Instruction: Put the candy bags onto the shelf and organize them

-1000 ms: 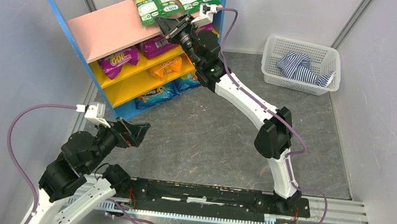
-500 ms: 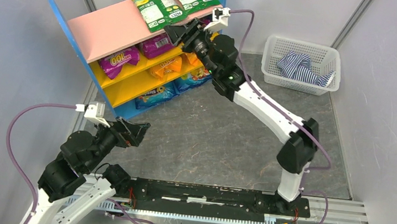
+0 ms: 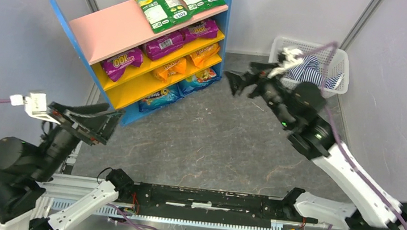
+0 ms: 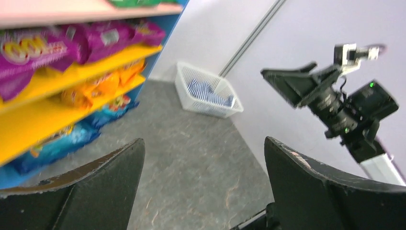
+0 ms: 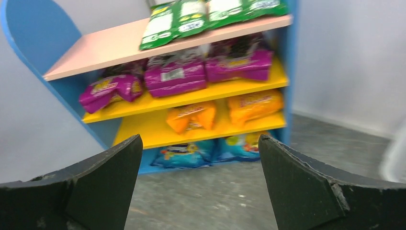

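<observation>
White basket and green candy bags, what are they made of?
The white basket looks like hard plastic, moulded as a mesh of small holes. The green candy bags look like thin glossy plastic film, catching light; maybe foil-lined, hard to tell.

A: What sort of place is this?

B: A robot test cell in a lab, not a real shop. Plain pale partition walls [image 3: 292,10] on metal posts [image 3: 366,18] close in behind the shelf [image 3: 113,25].

A: What else shows it?

B: A grey mat floor [image 3: 210,138] lies in front of the shelf. Farther out from the shelf, a metal mounting rail [image 3: 209,198] carries 2 cabled robot arms, left [image 3: 18,170] and right [image 3: 349,170].
</observation>
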Controlling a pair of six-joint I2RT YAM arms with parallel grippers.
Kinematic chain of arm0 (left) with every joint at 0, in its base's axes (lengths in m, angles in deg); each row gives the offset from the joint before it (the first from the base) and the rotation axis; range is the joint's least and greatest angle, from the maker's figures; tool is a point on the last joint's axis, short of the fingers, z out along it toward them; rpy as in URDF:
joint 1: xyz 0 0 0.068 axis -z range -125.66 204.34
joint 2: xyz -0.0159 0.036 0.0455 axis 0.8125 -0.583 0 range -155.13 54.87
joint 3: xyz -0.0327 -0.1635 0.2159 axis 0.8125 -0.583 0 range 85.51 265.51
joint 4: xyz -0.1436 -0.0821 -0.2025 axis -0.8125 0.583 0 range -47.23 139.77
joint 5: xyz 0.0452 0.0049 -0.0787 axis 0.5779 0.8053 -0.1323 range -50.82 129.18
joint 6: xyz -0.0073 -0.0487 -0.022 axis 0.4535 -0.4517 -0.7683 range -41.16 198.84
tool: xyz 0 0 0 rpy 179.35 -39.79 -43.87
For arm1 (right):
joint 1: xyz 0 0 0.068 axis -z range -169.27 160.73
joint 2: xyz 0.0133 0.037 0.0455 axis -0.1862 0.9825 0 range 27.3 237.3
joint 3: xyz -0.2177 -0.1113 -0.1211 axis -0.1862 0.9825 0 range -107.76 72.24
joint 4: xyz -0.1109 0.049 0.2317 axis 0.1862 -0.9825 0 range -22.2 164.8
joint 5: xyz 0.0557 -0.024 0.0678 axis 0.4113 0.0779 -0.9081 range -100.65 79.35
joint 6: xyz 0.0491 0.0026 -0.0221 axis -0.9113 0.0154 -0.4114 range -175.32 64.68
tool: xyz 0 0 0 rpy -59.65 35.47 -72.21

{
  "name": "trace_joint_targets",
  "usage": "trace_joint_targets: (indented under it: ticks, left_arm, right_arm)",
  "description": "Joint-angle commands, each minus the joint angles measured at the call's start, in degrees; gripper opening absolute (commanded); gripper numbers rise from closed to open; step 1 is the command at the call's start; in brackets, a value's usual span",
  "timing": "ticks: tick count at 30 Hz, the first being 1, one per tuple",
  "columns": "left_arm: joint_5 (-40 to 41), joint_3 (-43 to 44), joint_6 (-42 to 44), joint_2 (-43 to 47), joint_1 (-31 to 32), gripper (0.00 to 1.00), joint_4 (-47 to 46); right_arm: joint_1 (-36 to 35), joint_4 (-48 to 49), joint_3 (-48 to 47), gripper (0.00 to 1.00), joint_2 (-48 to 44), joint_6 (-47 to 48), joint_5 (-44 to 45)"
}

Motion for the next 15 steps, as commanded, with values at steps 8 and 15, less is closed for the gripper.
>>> trace_joint_targets:
  ticks: [8, 15]
  left_arm:
    - [-4.01, 19.99, 10.24, -12.75, 0.11, 1.0, -1.12]
    - [-2.62, 22.76, 9.61, -13.53, 0.11, 1.0, -2.75]
  right_arm:
    - [0.3, -2.97, 4.6, 0.98, -25.41, 14.96, 19.68]
    - [0.17, -4.91, 3.11, 0.98, -25.95, 14.57, 26.07]
